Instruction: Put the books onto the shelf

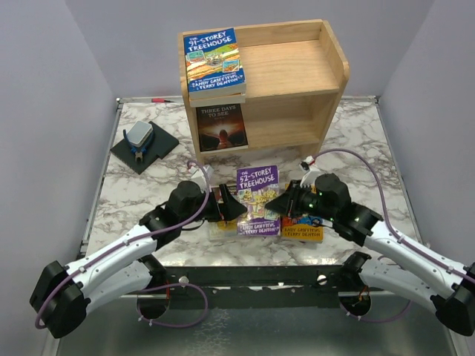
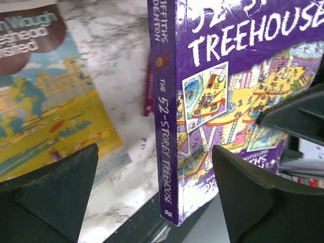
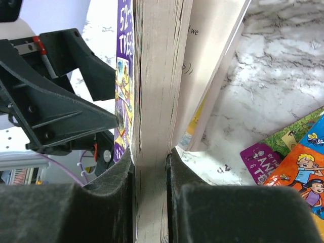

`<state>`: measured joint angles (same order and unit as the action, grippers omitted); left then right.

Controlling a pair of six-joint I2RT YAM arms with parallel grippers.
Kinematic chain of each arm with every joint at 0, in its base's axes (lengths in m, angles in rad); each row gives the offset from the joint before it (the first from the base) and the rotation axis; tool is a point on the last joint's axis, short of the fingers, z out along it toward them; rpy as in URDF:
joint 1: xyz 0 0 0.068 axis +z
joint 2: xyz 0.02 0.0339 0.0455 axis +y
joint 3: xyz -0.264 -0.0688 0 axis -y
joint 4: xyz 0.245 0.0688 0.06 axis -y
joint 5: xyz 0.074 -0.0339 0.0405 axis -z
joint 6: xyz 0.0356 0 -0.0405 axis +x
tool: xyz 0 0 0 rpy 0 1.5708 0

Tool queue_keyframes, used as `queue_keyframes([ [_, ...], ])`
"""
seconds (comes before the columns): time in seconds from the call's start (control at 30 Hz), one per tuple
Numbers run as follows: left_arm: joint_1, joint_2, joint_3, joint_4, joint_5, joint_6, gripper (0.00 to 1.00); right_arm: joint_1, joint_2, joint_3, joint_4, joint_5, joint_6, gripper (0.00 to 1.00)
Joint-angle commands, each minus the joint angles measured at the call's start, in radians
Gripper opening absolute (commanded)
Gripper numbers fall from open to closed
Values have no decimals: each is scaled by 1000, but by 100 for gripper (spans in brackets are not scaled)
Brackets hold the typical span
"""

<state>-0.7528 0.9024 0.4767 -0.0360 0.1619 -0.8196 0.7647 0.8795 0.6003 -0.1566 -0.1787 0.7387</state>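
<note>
the right gripper (image 3: 150, 162) is clenched on the purple "52-storey treehouse" book (image 1: 257, 194), its two black fingers (image 3: 111, 192) pressed on either side of the block of pages at the book's open edge, with a few loose pages fanning away to one side. the book is raised off the marble table (image 1: 148, 193) near the front, between the two arms, its cover turned up toward the overhead camera. the left gripper (image 1: 236, 208) is released, its fingers (image 2: 66, 192) spread wide at the spine side of the same book; in its own wrist view the spine runs through the gap between them and is not clamped. on the table under the right gripper lies an orange-covered treehouse book (image 1: 303, 230), with another purple cover (image 3: 258, 162) just beside it. near the left gripper a yellow-and-blue cover with "waugh" on it (image 2: 50, 111) lies flat on the marble. at the back of the table stands the light wooden shelf (image 1: 326, 74); the blue "91-storey treehouse" book (image 1: 214, 59) lies flat on the left part of its top, and the dark "three days to see" book (image 1: 221, 126) lies at the left of the lower tier. well to the left sits a black square pad (image 1: 159, 148) with a blue-grey tool (image 1: 139, 136) on it.
</note>
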Motion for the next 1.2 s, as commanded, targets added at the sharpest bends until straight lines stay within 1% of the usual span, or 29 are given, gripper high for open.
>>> queue_keyframes([
  [0.0, 3, -48, 46, 15, 144, -21, 94, 5, -76, 68, -22, -25, -16, 1],
  [0.1, 3, -75, 58, 31, 198, -50, 95, 5, -110, 92, -11, -62, -4, 1],
  [0.23, 3, -105, 59, 101, 261, -88, 94, 6, -134, 135, -10, -81, -1, 1],
  [0.37, 1, -125, 52, 168, 321, -125, 89, 7, -140, 173, -10, -88, -5, 1],
  [0.57, 2, -144, 27, 300, 373, -204, 65, 5, -128, 205, 15, -104, 2, 1],
  [0.8, 2, -167, 17, 378, 398, -256, 39, 6, -123, 201, 14, -89, 12, 1],
  [0.87, 2, -169, 21, 381, 403, -257, 28, 5, -123, 198, 17, -89, 15, 1],
  [0.93, 3, -172, 26, 382, 400, -258, 4, 5, -123, 199, 19, -92, 16, 1],
  [0.97, 2, -175, 26, 381, 396, -259, 0, 5, -123, 199, 17, -92, 15, 1],
  [1.03, 2, -182, 29, 381, 387, -257, 0, 6, -125, 200, 7, -86, 12, 1],
  [1.07, 3, -187, 31, 382, 381, -258, 0, 6, -126, 200, -1, -83, 10, 4],
  [1.13, 2, -203, 36, 381, 366, -256, 0, 5, -133, 198, -13, -77, 8, 14],
  [1.17, 3, -211, 39, 382, 357, -257, 0, 5, -136, 196, -18, -76, 6, 21],
])
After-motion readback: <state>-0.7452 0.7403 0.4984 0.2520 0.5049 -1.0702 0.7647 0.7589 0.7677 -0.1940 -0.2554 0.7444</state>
